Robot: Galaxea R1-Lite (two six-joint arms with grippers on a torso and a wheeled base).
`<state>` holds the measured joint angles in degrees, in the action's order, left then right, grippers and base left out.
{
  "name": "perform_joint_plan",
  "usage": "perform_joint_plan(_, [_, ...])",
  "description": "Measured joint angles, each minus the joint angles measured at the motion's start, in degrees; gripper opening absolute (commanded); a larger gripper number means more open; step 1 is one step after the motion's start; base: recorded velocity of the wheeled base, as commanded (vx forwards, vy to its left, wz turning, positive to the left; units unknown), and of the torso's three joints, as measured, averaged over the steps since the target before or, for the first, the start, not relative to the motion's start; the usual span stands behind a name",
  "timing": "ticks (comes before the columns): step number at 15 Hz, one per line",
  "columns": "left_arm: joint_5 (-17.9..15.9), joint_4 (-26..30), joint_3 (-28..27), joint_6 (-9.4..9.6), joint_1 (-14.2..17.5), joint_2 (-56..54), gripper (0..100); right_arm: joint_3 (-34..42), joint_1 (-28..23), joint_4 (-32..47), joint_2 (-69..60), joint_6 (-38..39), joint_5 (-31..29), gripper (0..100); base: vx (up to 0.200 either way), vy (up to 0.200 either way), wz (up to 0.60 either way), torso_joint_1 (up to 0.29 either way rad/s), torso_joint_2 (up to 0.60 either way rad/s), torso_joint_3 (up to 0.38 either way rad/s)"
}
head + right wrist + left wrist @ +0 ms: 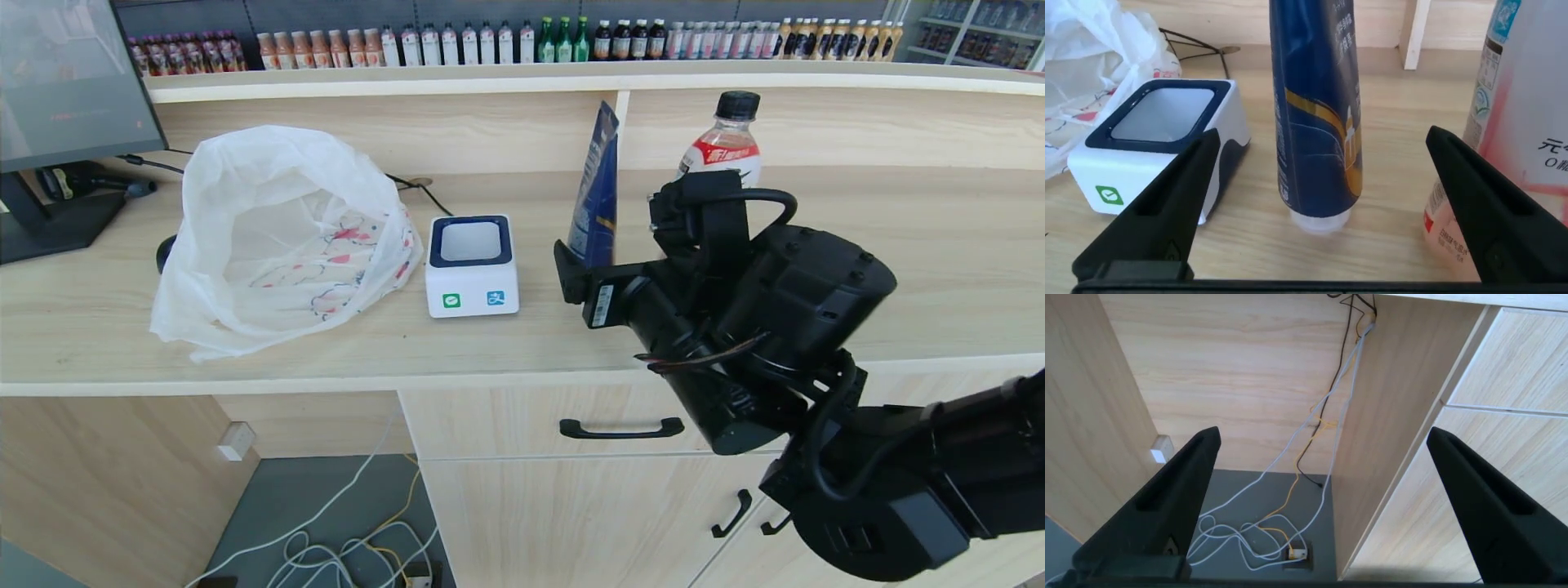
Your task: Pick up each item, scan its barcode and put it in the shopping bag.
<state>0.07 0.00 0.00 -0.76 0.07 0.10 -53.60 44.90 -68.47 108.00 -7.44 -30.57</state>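
Tube (pixel 594 188), blue, stands cap-down on the counter (pixel 939 245), between the scanner (pixel 472 265) and the bottle (pixel 722 151).

Bottle: upright, just beside the tube, on the robot's right.

Bag (pixel 286 237): white, mouth open toward the robot, left of the scanner. No item can be made out inside; the red marks look like print on the plastic.

Right gripper (pixel 575 273): level with the tube's lower half, fingers spread wide and holding nothing. Neither finger touches the tube.

Left gripper (pixel 1323 433): fingers apart, empty, hanging below the counter.

Progress, as judged: near the start. Both items stand on the counter unscanned and unbagged. The tube looks to be the first pick; scanning, bagging and the whole bottle cycle remain.

Views compared: the right wrist view shows the tube (pixel 1315 106) centred in the gap of the right gripper (pixel 1323 137), its clear cap on the wood, with the scanner (pixel 1159 147) and bottle (pixel 1519 122) flanking. The head view alone gives the bag's open mouth. The left wrist view adds cables (pixel 1290 482) on the floor.
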Motion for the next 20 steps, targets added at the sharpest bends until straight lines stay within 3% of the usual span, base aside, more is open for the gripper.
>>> perform_joint_plan(9, [0.0,0.0,0.0,-0.02,0.0,0.0,100,-8.8,-3.5,0.43,6.0,-0.35,3.75,100,0.0,0.0,0.0,0.0,0.0,0.0])
perform_joint_plan(20, [-0.02,0.0,0.0,0.0,0.02,0.0,100,-12.06,-5.02,0.49,8.4,-0.35,4.9,100,0.0,0.0,0.0,0.0,0.0,0.0])
